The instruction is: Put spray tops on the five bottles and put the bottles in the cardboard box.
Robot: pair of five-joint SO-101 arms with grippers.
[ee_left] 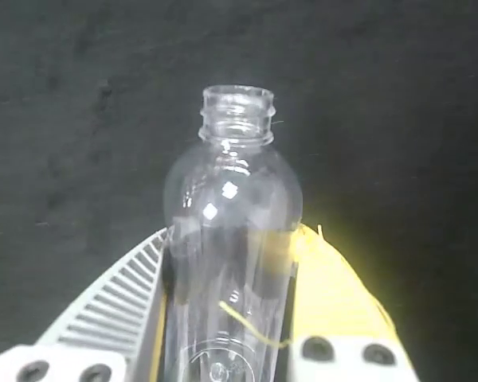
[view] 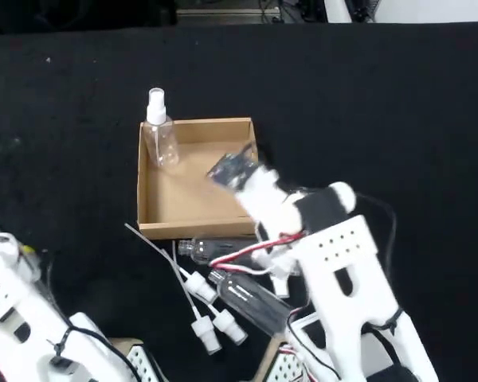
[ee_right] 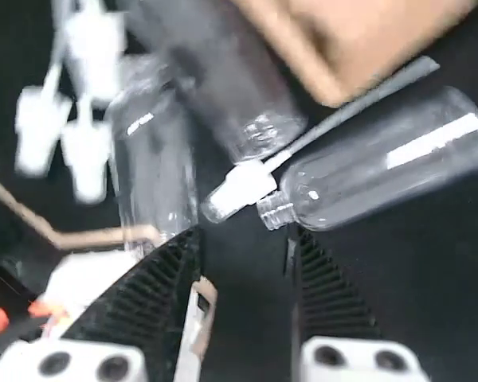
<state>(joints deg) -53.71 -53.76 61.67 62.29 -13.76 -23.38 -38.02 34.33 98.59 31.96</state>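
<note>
— What is seen at the left?

— An uncapped clear bottle (ee_left: 231, 199) is clamped in the left gripper (ee_left: 233, 237). Its body is pressed between a ribbed grey finger (ee_left: 127, 286) and a yellow-taped finger (ee_left: 334, 294), and its bare neck is pointed away from the wrist, over the black table (ee_left: 64, 119).

— And further along?

— In the high view the cardboard box (view: 147, 199) is set near the middle of the table, open side up. A capped bottle (view: 159, 135) is stood upright in its far left corner.

— What is found in front of the box?

— Three loose spray tops (view: 225, 325) are gathered a little off the near wall, their tubes stretched back toward the box's near left corner. Just to their right two bare-necked bottles are laid on their sides: one (view: 211, 248) along the near wall, the other (view: 251, 301) closer to the arms.

— How is the right gripper held?

— The right gripper (ee_right: 245, 239) is spread apart, and nothing is held between its black ribbed fingers (ee_right: 163, 278). Just beyond the fingertips another spray top (ee_right: 239, 189) is laid, close beside the neck of a lying bottle (ee_right: 382, 163). Neither is touched by the fingers. A corner of the box is seen well beyond them.
</note>
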